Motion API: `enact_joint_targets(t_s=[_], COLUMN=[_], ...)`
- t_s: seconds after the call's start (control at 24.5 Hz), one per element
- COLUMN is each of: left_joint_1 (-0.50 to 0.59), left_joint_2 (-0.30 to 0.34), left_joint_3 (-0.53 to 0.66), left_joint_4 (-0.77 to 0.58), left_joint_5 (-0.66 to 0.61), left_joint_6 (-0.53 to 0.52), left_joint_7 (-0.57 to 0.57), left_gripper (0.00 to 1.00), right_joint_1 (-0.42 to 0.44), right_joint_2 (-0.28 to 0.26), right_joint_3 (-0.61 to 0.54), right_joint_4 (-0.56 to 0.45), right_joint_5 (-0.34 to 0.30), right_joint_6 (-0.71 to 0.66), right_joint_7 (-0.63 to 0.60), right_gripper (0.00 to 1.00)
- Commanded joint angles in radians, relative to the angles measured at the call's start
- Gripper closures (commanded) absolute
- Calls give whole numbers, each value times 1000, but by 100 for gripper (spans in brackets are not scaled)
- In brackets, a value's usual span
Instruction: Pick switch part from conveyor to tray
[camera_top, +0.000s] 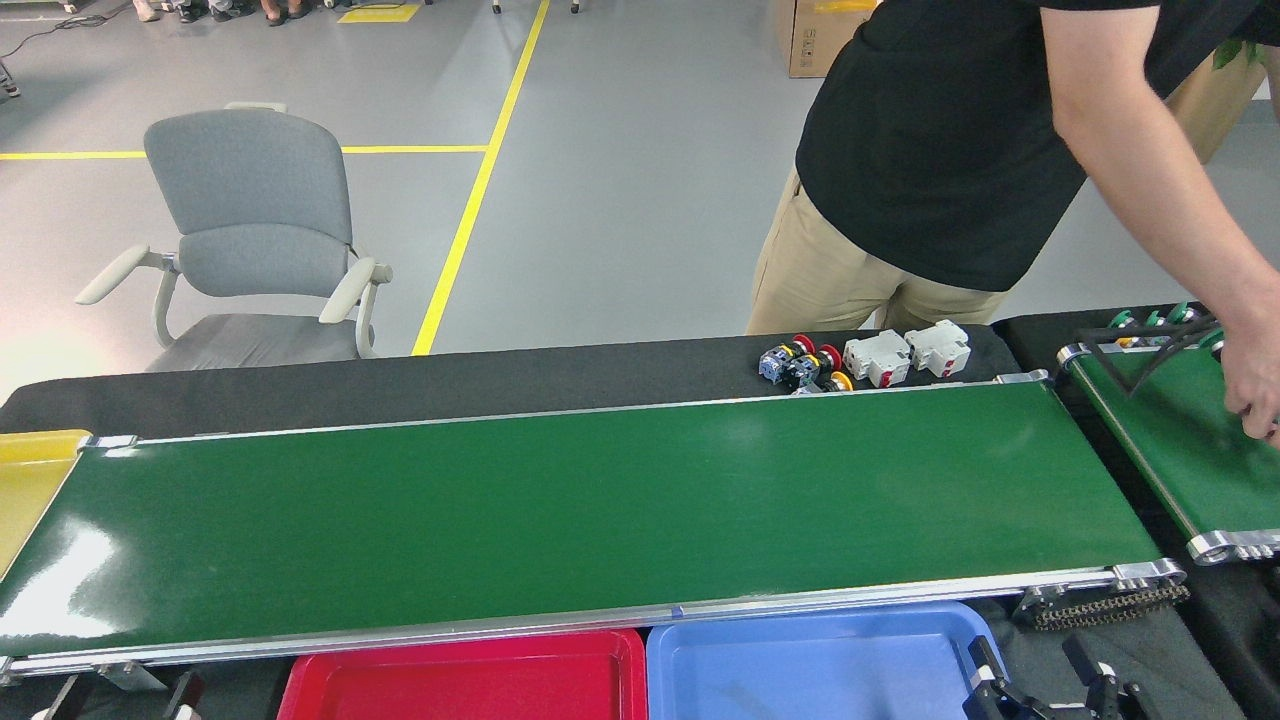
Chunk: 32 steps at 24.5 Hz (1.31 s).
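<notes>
The conveyor runs across the middle of the head view, its glossy green belt bare. Switch parts lie off the belt on the black cloth behind the far rail: a cluster of red-capped push buttons and two white breakers. Along the near edge sit a red tray and a blue tray, both empty. My right gripper shows at the bottom right, beside the blue tray, fingers apart and holding nothing. Only the tips of my left gripper show at the bottom left, also apart.
A person in a black shirt stands behind the table at the right, one hand reaching over a shorter green belt. A yellow tray sits at the conveyor's left end. A grey chair stands behind.
</notes>
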Motion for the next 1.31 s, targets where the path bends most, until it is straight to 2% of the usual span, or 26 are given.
enact_joint_targets(t_s=[0.0, 0.24, 0.33, 0.57, 1.26], left_joint_1=[-2, -3, -5, -8, 0], left_joint_2=[7, 5, 5, 5, 11], left_joint_3=[4, 13, 14, 14, 16], left_joint_4=[-13, -10, -10, -4, 1], left_joint_5=[-2, -2, 0, 6, 5], left_joint_6=[-1, 9, 10, 12, 13], left_joint_7=[4, 6, 12, 123, 124], left_gripper=[0, 0, 0, 0, 0], right_joint_1=[-3, -8, -11, -26, -55], right_joint_2=[-22, -43, -49, -69, -80], right_joint_3=[-5, -8, -8, -6, 0], right_joint_4=[-13, -13, -13, -11, 4], right_joint_5=[-2, 1, 1, 3, 1], right_joint_6=[1, 7, 50, 70, 68], right_joint_7=[-5, -3, -3, -3, -2], right_gripper=[2, 2, 2, 1, 1])
